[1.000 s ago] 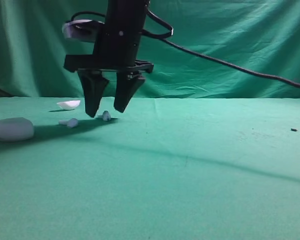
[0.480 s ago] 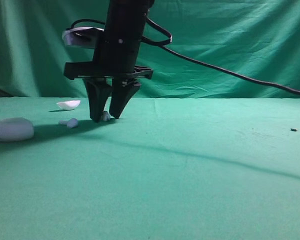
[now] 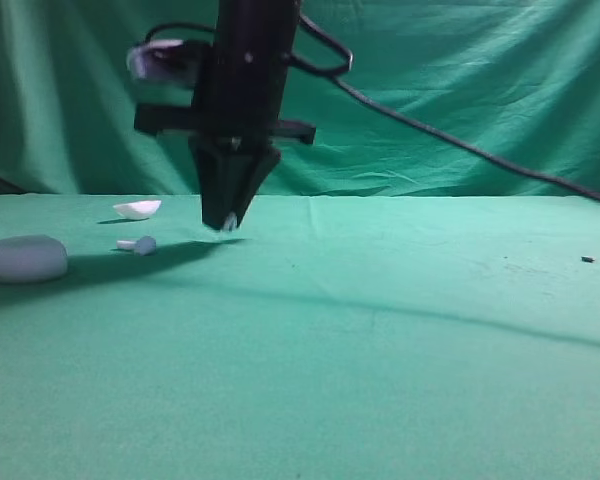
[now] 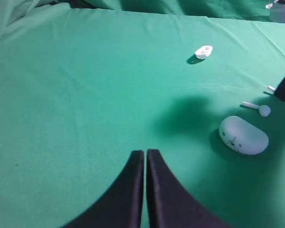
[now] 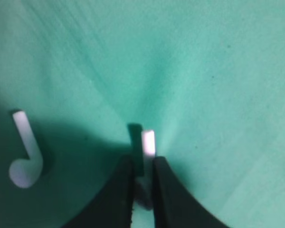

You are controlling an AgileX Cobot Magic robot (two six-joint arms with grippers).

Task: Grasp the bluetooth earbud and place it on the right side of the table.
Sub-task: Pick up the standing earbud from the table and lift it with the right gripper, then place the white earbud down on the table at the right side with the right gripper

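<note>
My right gripper (image 3: 226, 222) is shut on a bluetooth earbud (image 3: 227, 222) just above the green table (image 3: 380, 340), left of centre. In the right wrist view the earbud's white stem (image 5: 148, 143) sticks out past the closed gripper (image 5: 143, 164). The second earbud (image 3: 138, 244) lies on the cloth to its left and also shows in the right wrist view (image 5: 25, 161) and the left wrist view (image 4: 259, 108). My left gripper (image 4: 145, 153) is shut and empty above bare cloth.
A white pebble-shaped case (image 3: 24, 258) lies at the far left, also seen in the left wrist view (image 4: 243, 135). A white shell-like lid (image 3: 138, 209) lies behind the second earbud. A small dark speck (image 3: 587, 260) sits at the right. A black cable trails off to the right.
My right gripper's fingers, open around the earbud a second ago, have closed on it and lifted it slightly off the cloth.
</note>
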